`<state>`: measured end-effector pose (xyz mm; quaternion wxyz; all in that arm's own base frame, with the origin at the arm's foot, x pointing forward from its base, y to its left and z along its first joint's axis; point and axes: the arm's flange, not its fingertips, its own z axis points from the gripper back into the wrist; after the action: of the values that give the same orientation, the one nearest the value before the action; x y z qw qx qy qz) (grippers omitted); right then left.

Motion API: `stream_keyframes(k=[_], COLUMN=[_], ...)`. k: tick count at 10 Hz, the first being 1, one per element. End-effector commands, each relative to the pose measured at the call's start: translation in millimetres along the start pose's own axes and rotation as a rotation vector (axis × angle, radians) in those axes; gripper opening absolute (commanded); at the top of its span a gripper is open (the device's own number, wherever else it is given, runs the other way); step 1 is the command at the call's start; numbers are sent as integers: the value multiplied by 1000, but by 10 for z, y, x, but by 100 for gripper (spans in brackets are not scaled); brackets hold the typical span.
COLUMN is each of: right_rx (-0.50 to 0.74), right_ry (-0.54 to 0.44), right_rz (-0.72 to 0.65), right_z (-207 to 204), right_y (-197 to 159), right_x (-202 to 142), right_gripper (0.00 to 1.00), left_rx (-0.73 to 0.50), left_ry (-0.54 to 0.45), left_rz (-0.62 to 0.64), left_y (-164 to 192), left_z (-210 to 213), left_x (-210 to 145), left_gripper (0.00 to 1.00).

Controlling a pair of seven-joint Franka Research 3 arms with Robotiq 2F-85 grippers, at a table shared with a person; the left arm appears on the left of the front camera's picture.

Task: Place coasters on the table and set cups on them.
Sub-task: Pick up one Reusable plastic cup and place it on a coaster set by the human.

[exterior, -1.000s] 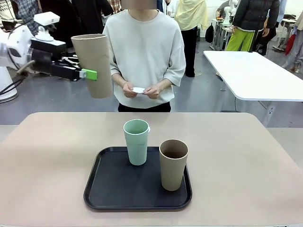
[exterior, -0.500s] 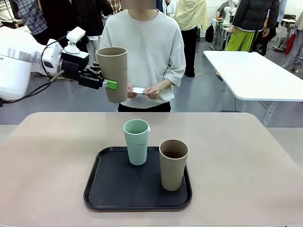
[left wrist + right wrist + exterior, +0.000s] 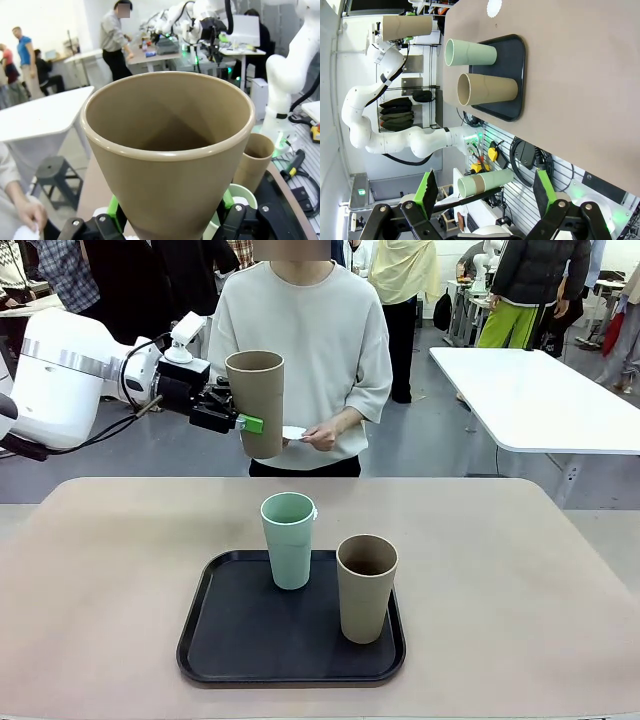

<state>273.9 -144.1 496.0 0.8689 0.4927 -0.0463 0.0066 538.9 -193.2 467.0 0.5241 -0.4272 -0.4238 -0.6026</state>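
My left gripper (image 3: 246, 422) is shut on a brown cup (image 3: 256, 402), held upright in the air left of the middle of the table (image 3: 520, 570), just in front of the person. In the left wrist view this brown cup (image 3: 170, 160) sits between the green pads (image 3: 114, 208). A mint green cup (image 3: 288, 538) and a second brown cup (image 3: 366, 586) stand on a black tray (image 3: 240, 645). The person holds a white coaster (image 3: 293, 431) in both hands. My right gripper (image 3: 485, 187) is open, off to the side of the table, with nothing between its fingers.
A white scalloped disc (image 3: 493, 7) shows over the tabletop at the top edge of the right wrist view; I cannot tell whether it lies there or is held. A white table (image 3: 540, 400) stands at the back right. Bare tabletop lies around the tray.
My left arm has swung right and slightly lower with the brown cup, from the far left to just in front of the person's hands. The tray, cups and person have not moved.
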Motion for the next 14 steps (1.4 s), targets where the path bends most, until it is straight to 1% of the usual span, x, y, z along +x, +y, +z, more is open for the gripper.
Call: stream_keyframes(k=[1, 4, 5, 6, 8, 9, 11, 14], right_rx=[13, 13, 13, 13, 13, 13, 13, 13], right_ry=[1, 1, 1, 1, 1, 1, 1, 1], right_rz=[2, 2, 2, 2, 2, 2, 2, 2], right_z=[2, 2, 2, 2, 2, 2, 2, 2], right_y=[-6, -6, -6, -6, -6, -6, -6, -6], right_x=[4, 4, 4, 4, 4, 4, 4, 4], right_gripper=[100, 100, 100, 100, 100, 100, 100, 100], left_rx=[15, 5, 11, -35, 4, 6, 20, 40], left_ry=[-10, 0, -18, -27, -66, -69, -45, -22], left_rz=[1, 1, 56, 39, 46, 61, 86, 67], left_y=[-5, 6, 226, 408, 665, 726, 850, 910], left_z=[32, 26, -25, -85, -178, -241, -364, -508], left_x=[21, -5, -106, -237, -419, -490, -704, -1014], left_gripper=[85, 85, 85, 85, 85, 85, 85, 85])
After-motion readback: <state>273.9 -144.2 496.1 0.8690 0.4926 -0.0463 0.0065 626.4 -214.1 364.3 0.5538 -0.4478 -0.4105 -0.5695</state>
